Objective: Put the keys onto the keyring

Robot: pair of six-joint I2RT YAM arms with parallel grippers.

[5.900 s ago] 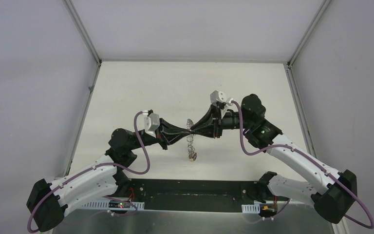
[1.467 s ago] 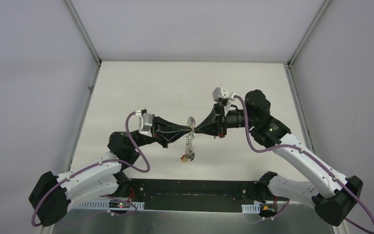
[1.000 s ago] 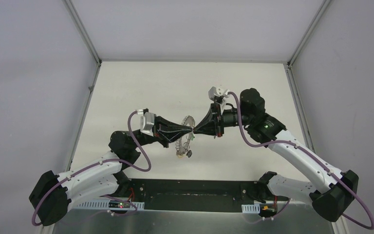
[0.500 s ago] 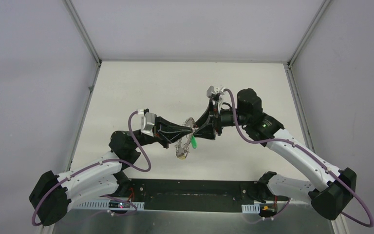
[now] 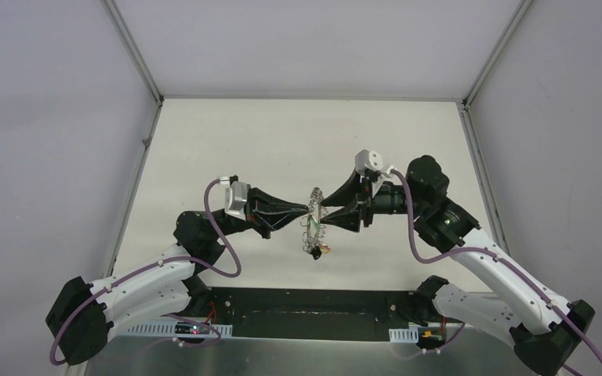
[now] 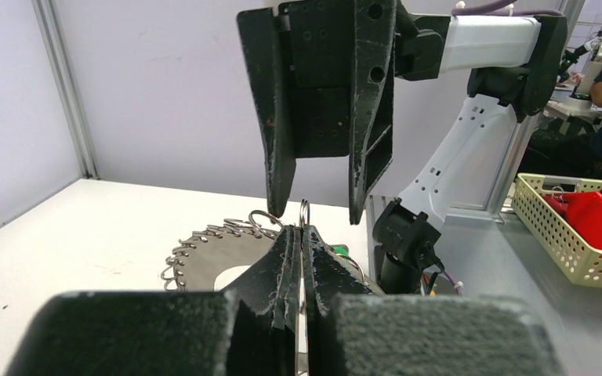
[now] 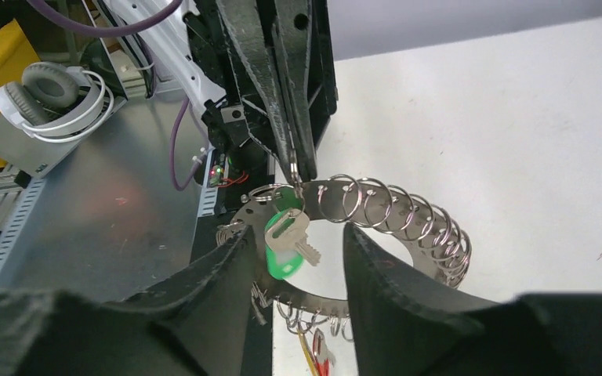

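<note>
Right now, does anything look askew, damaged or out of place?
Nothing damaged or spilled. The keyring hangs tilted in mid-air, pinched by one small edge loop in the shut left jaws. The green key dangles from a loop between the open right jaws.

The left tool [image 5: 309,209] pinches the keyring [image 5: 314,232], facing the right tool [image 5: 323,213], whose fingers stand apart.

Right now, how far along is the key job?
Done: the green-tagged key hangs on the keyring, right gripper open around it. In hand: left gripper pinches one loop, holding the ring up. Left: the black-tagged key.
</note>
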